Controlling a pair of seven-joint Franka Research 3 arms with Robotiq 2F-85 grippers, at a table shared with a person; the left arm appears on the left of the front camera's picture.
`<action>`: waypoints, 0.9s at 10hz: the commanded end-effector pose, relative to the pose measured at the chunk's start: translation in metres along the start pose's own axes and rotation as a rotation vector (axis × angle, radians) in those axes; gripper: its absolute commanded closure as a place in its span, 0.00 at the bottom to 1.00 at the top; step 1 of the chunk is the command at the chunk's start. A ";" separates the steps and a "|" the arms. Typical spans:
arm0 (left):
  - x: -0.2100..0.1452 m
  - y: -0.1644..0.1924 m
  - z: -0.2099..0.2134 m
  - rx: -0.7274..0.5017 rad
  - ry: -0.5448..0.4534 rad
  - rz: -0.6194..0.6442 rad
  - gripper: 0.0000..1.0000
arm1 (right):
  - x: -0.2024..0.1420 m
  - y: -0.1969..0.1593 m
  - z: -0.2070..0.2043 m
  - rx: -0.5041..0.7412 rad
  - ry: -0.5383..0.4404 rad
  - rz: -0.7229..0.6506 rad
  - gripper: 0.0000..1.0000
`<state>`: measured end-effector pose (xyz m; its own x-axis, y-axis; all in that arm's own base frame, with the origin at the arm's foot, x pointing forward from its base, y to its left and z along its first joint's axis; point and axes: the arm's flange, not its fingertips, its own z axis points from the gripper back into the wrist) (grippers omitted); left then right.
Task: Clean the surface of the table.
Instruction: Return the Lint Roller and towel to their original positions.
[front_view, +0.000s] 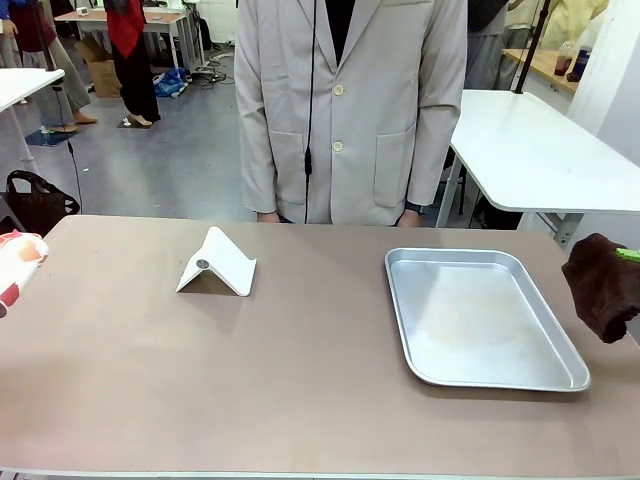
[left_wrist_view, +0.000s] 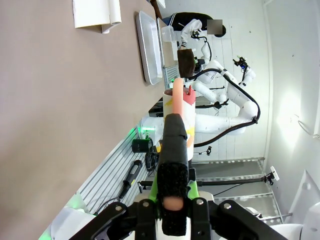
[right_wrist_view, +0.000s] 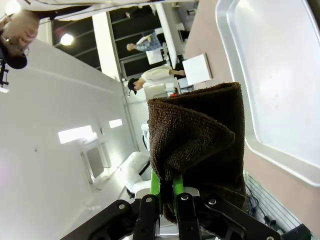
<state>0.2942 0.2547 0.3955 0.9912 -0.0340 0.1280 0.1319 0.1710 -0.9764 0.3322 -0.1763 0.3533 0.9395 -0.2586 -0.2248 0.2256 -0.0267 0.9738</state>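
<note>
The table has a wide brownish-taupe top. My right gripper is shut on a dark brown cloth, which hangs beside the table's right edge, apart from the top. A green pad of that gripper peeks out above the cloth. My left gripper is shut on a white container with red and pink markings. That container sits at the table's left edge, and the left fingers are hidden in the front view.
A shiny metal tray lies empty on the right half of the table. A white folded stand sits left of centre. A person in a beige coat stands at the far edge. A white table is behind on the right.
</note>
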 end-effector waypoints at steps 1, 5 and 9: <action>0.000 -0.003 0.000 -0.004 0.000 0.002 0.78 | -0.005 0.006 0.000 0.008 0.000 -0.017 0.98; 0.021 -0.059 -0.027 0.085 0.025 0.000 0.78 | 0.001 0.040 -0.067 -0.042 0.063 0.106 0.89; 0.079 -0.171 -0.136 0.380 -0.093 0.106 0.78 | 0.004 0.088 -0.206 -0.215 0.064 0.146 0.89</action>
<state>0.3429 0.1313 0.5457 0.9948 0.0559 0.0856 0.0530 0.4339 -0.8994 0.4007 -0.0079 0.4264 0.9862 -0.1434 -0.0830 0.1065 0.1652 0.9805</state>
